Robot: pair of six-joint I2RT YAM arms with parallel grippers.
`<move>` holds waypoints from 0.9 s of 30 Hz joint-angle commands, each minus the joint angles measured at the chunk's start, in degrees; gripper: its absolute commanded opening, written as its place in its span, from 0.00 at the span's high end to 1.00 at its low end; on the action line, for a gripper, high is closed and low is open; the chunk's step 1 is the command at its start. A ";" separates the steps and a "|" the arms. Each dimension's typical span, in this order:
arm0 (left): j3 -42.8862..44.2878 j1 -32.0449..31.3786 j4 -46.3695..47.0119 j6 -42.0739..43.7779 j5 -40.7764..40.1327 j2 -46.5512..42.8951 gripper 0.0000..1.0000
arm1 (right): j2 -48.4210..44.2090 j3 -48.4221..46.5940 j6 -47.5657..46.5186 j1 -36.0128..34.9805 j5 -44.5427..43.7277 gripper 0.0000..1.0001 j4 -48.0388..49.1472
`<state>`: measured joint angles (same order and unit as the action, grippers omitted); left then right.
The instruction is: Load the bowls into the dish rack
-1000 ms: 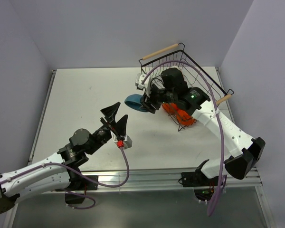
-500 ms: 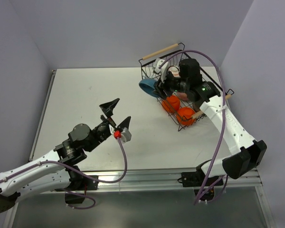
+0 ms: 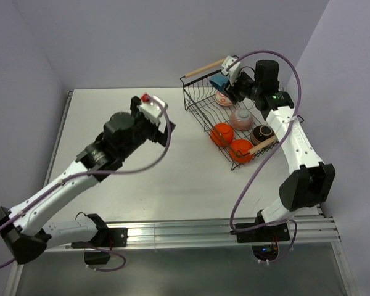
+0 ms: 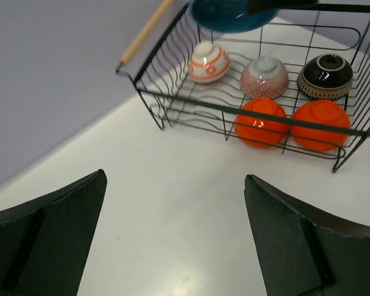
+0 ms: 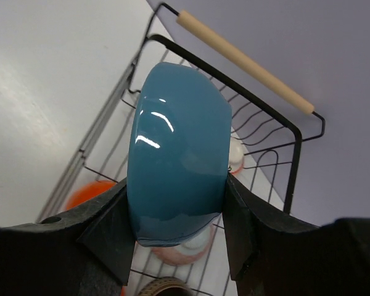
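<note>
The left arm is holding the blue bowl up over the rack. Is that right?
Not quite. It is the right gripper that is shut on the blue bowl and holds it up over the dish rack. The right wrist view shows this. The left gripper is open and holds nothing.

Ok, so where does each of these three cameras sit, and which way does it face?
Top external: above and behind the bases, looking down on the table; left arm and right arm show.
Left wrist: rides the left arm, faces the dish rack across the table; left gripper open at the bottom corners.
Right wrist: rides the right arm, looks into the rack past the blue bowl clamped in the right gripper.
All three share rack and blue bowl.
</note>
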<state>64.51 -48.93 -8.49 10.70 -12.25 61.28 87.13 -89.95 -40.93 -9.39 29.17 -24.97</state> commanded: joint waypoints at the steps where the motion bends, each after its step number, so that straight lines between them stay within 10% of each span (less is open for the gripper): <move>1: 7.02 6.90 -14.17 -21.30 6.79 5.42 0.01 | 2.95 -2.33 -8.10 2.00 -0.25 1.00 7.65; 27: 6.59 28.80 -13.31 -34.78 18.84 9.56 0.00 | 19.92 1.98 -52.49 4.82 13.02 1.00 19.26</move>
<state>71.59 -20.67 -23.40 -22.22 4.36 71.61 106.34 -85.82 -87.29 -4.97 38.57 -8.05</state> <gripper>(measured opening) 0.995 0.575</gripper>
